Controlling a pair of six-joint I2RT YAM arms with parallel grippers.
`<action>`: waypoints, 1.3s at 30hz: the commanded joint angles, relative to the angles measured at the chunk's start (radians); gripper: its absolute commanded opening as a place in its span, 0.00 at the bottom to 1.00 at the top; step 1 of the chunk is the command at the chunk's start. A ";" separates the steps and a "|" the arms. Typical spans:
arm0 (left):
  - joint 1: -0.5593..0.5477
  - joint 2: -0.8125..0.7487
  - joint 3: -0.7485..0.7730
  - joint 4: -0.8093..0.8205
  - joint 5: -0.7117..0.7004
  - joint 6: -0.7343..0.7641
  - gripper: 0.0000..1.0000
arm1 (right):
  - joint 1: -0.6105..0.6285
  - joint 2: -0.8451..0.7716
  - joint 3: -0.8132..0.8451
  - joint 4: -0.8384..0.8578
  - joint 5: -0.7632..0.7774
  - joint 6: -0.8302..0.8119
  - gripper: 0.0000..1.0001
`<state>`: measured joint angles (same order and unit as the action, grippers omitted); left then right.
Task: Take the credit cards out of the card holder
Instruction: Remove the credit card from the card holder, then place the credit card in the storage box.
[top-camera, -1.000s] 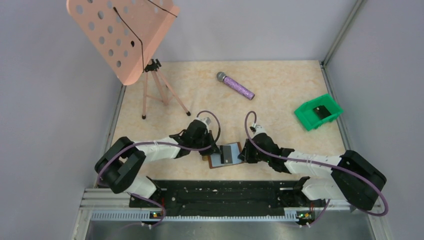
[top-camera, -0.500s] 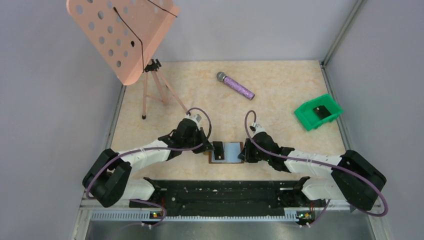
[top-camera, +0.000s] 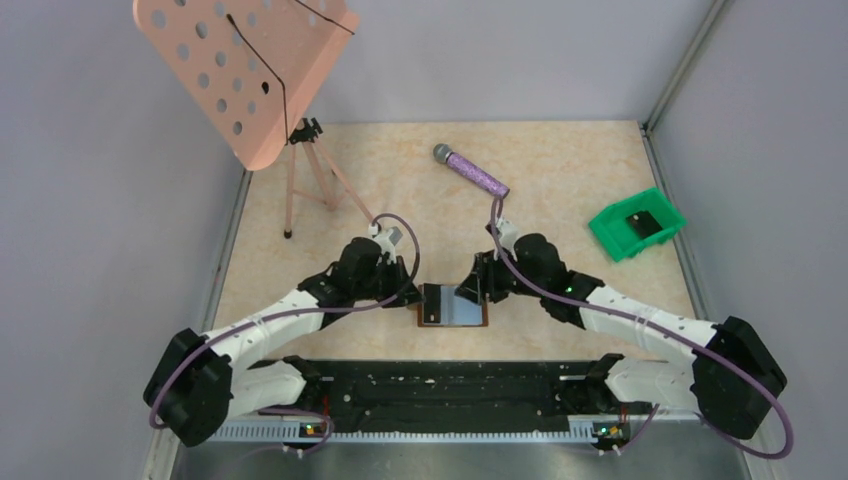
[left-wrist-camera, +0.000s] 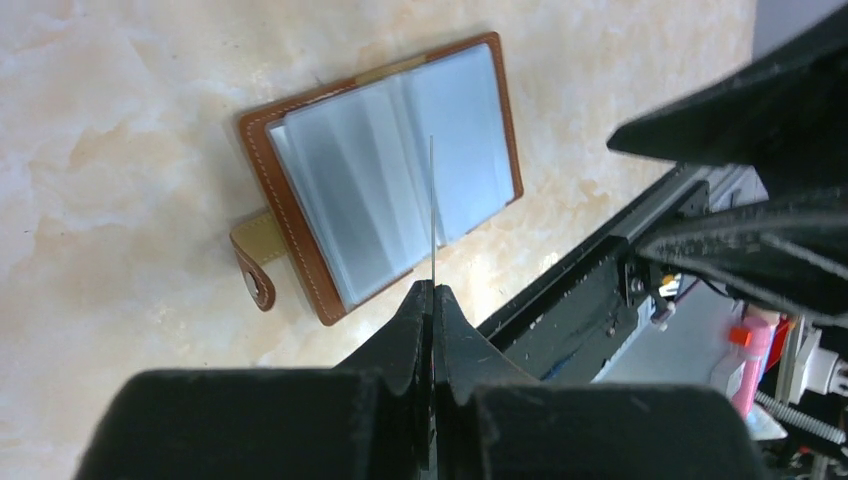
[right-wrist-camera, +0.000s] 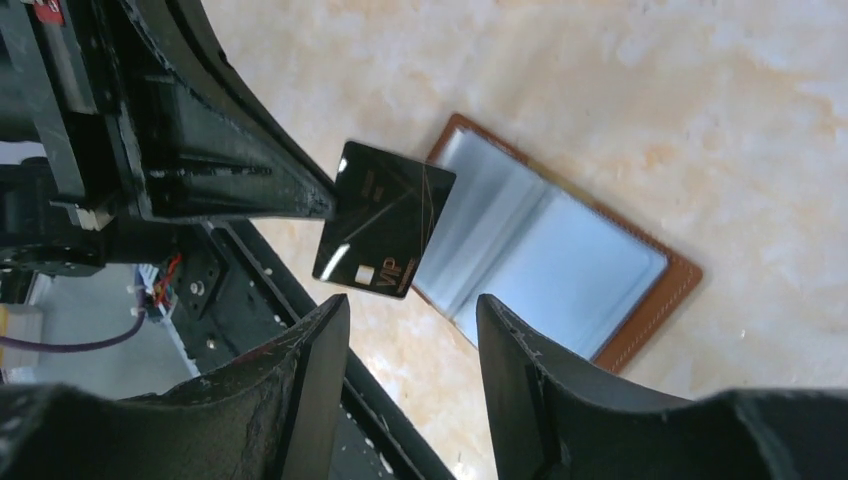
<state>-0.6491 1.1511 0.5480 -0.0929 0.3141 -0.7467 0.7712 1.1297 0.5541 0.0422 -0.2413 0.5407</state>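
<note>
The brown card holder (top-camera: 460, 310) lies open on the table, its grey-blue panels (left-wrist-camera: 390, 190) facing up and its strap (left-wrist-camera: 255, 270) out to one side. My left gripper (top-camera: 421, 296) is shut on a black credit card (right-wrist-camera: 385, 218), which the left wrist view shows edge-on as a thin line (left-wrist-camera: 432, 200) above the holder. The card hangs over the holder's left half, above the panels. My right gripper (right-wrist-camera: 412, 325) stands open above the holder (right-wrist-camera: 570, 275), with nothing between its fingers.
A pink music stand (top-camera: 250, 70) on a tripod fills the back left. A purple microphone (top-camera: 470, 172) lies at the back centre, a green bin (top-camera: 637, 225) at the right. The black base rail (top-camera: 440, 385) runs just in front of the holder's near edge.
My left gripper drew the black card leftward over the holder and holds it raised. My right gripper let go of the holder's right edge, opened and lifted away toward the back.
</note>
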 joint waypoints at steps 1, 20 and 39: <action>0.003 -0.091 0.016 -0.039 0.065 0.097 0.00 | -0.057 -0.028 0.036 0.046 -0.162 -0.104 0.51; 0.002 -0.150 0.002 0.035 0.342 0.140 0.00 | -0.090 0.113 0.065 0.194 -0.457 -0.232 0.66; 0.003 -0.133 0.007 0.039 0.349 0.163 0.00 | -0.090 0.158 0.050 0.241 -0.619 -0.230 0.12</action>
<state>-0.6487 1.0111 0.5480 -0.0898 0.6640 -0.6052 0.6899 1.3285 0.6029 0.2161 -0.8024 0.3016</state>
